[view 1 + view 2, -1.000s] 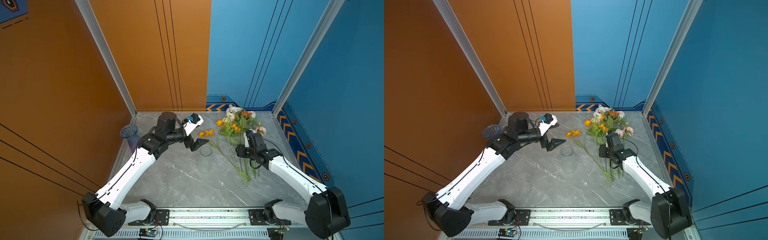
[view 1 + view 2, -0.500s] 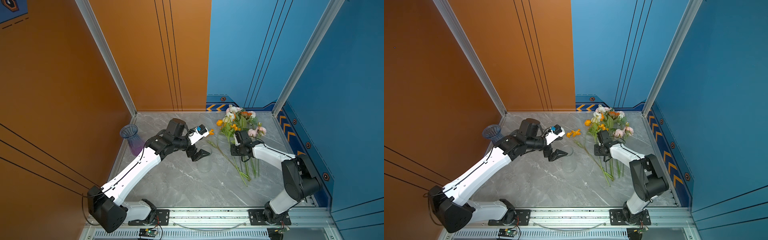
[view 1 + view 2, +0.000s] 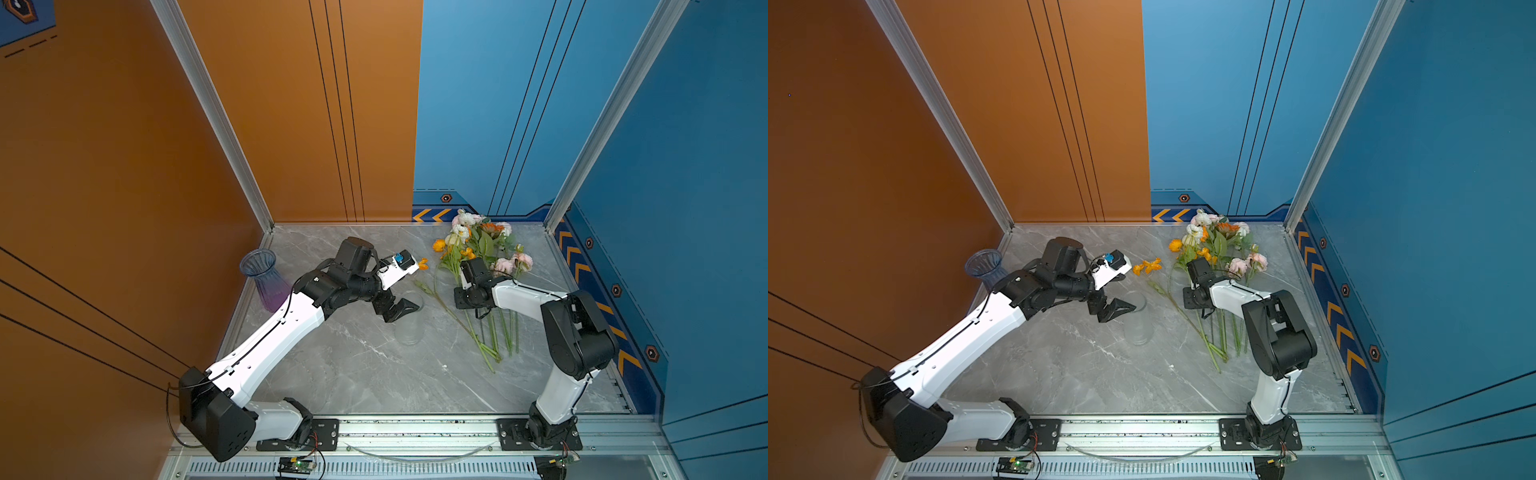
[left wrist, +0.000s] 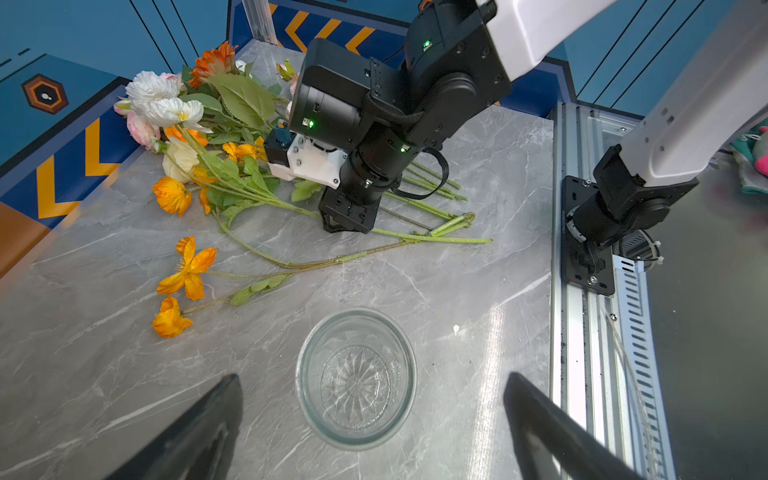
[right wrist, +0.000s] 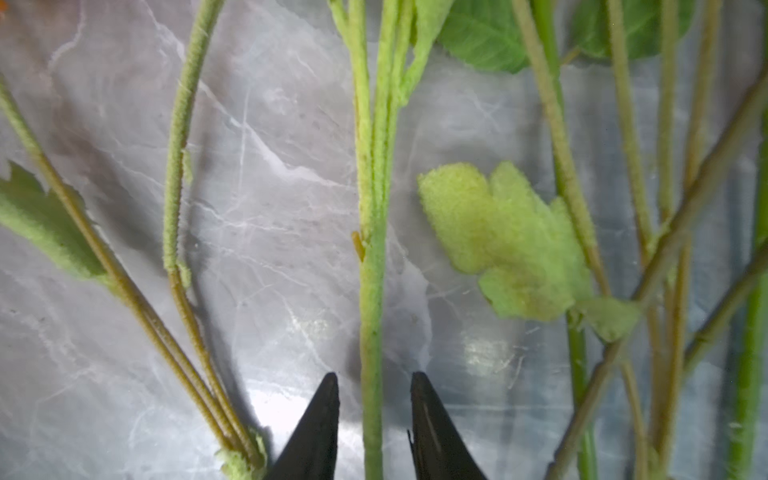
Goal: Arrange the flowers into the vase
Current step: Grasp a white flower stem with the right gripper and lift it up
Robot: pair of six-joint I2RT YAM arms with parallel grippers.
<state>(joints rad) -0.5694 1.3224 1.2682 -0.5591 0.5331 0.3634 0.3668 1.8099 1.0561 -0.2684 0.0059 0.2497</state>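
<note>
The left tool (image 3: 397, 307) stands spread as wide as it goes and holds nothing. In both top views it hangs near the middle of the frame, at the upper-left rim of the clear glass vase (image 3: 409, 332). In the left wrist view its two dark fingers (image 4: 199, 432) flank the empty vase (image 4: 316, 332) with counter showing between each finger and the glass. The right tool (image 5: 374, 376) points down into the stems right of centre in both top views (image 3: 1194, 297). Its jaws are narrow, one on each side of a single pale green stem (image 5: 372, 291). A thin gap shows on both sides, so the stem is straddled, not pinched. Whether the tips touch the counter (image 3: 365, 374) I cannot tell. The flowers (image 3: 478, 245) lie flat on the grey marble counter in the upper right of the floor area, with orange, white and pink blooms toward the back wall and stems fanning toward the front. One orange spray (image 3: 1147, 266) lies apart, between the bunch and the left arm's wrist. A purple-tinted vase (image 3: 266, 278) stands upright at the left edge, well away from both tools.
</note>
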